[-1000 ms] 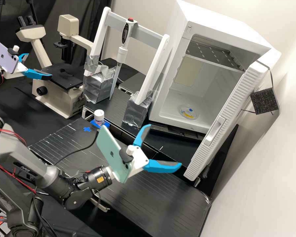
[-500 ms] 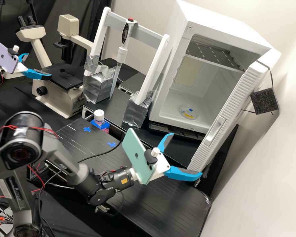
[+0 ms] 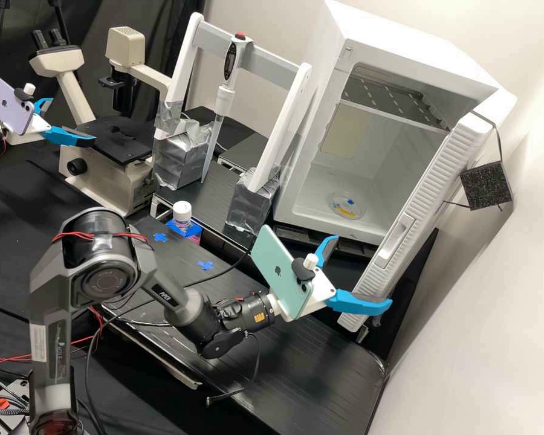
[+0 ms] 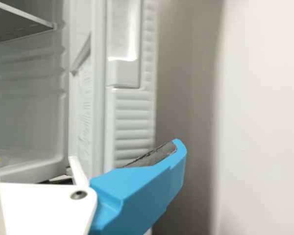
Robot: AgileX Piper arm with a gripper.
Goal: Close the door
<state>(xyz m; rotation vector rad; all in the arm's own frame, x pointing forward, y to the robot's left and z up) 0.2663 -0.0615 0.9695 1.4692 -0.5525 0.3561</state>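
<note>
Arm and gripper: both have moved right across the high view, bringing the gripper [image 3: 361, 272] near the lower part of the door; the door holds the same place as before.
Black bench [image 3: 15, 187]: spreads from the left edge through the lower frame, under the equipment.
White cabinet [image 3: 405, 36]: stands tilted in the upper right, its inside exposed, with a metal shelf [image 3: 396, 99] across the upper interior.
Cabinet door [image 3: 446, 166]: swung wide open, running from the upper right down to right of centre, near the wall; its handle recess [image 3: 396, 240] sits partway down the edge.
Microscope [image 3: 103, 181]: upper left, cream with a black stage.
White frame [image 3: 266, 63]: upper centre, legs in silver-taped blocks, a pipette [image 3: 225, 96] hanging from its grey crossbar.
Jaws: spread well apart with nothing between them; the nearer blue finger [image 3: 356, 302] overlaps the door's lower end in the high view, but I cannot tell whether they touch.
Green phone [image 3: 278, 272]: mounted on the gripper, just below centre.
Round dish [image 3: 346, 205]: on the cabinet floor.
White-capped bottle [image 3: 182, 211]: left of centre.
</note>
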